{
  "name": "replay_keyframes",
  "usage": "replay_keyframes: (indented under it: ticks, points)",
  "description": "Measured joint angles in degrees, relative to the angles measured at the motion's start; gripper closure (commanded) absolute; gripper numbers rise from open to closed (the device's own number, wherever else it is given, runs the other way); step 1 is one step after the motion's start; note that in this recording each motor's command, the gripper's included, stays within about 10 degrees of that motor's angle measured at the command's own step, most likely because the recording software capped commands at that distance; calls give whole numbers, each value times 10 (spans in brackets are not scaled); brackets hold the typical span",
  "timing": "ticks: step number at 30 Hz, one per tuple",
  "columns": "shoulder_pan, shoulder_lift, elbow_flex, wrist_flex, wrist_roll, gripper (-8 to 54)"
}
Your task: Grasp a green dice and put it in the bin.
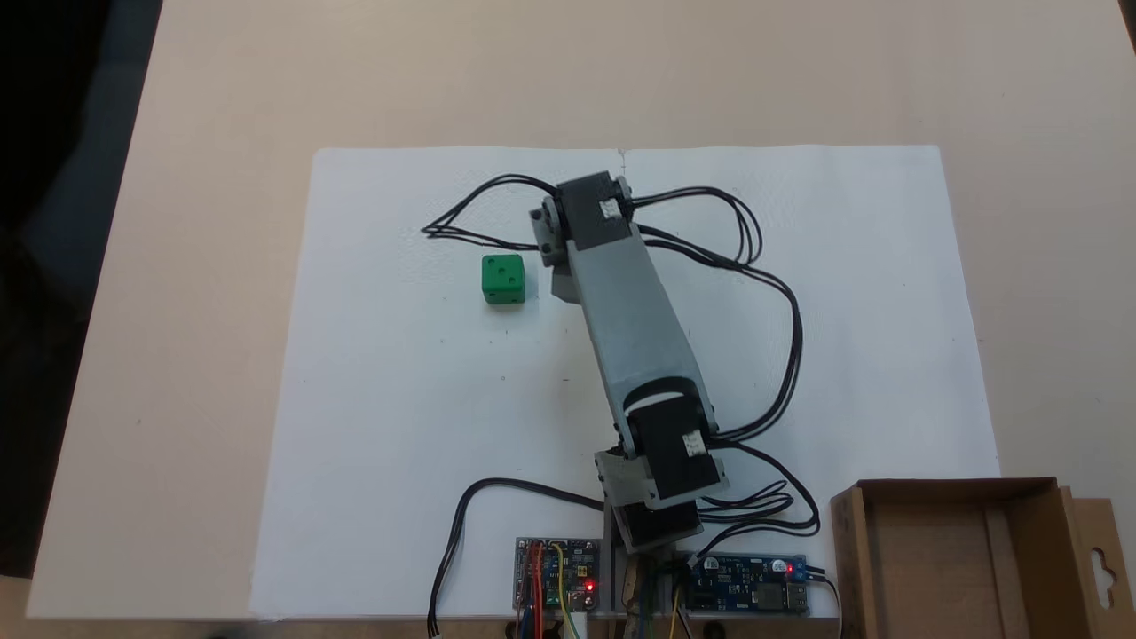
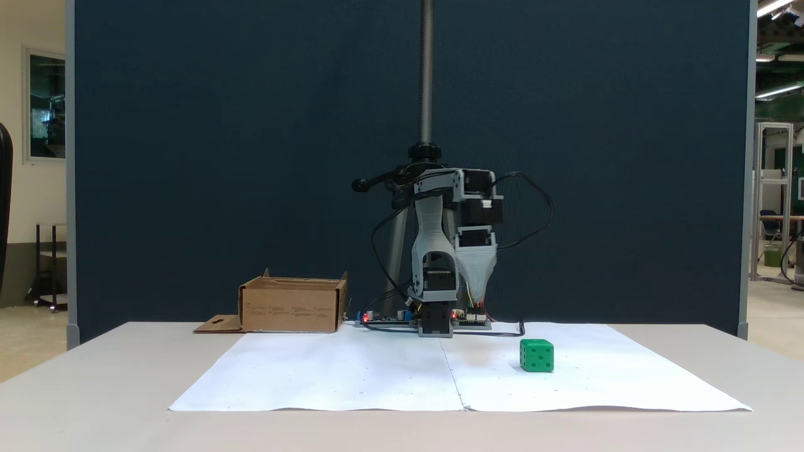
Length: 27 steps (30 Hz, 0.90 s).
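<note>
Green dice: glossy rounded cube, three-pip face up, no long axis, on white paper sheet. Bin: matte brown cardboard, well apart. Gripper: grey ribbed plastic, pointing down; jaw state cannot be told.

Bright green dice with darker pips, plain brown cardboard bin, white paper sheet, grey-and-black arm, beige table

A pale surface is seen in both fixed views. White paper is spread over its middle. A green dice is set on the paper. A brown bin is placed at the paper's corner, beside two small boards with red lights.
</note>
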State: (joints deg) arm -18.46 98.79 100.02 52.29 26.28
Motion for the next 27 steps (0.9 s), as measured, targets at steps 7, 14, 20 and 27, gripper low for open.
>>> replay_keyframes:
  ticks: [7,14,20,27]
  points:
    - [-62,-33,-17,0,23,35]
    - [-101,-91,-54,-2,55,35]
    - [-122,-127,-56,-17,73,35]
    - [-155,-166,-56,-41,90,40]
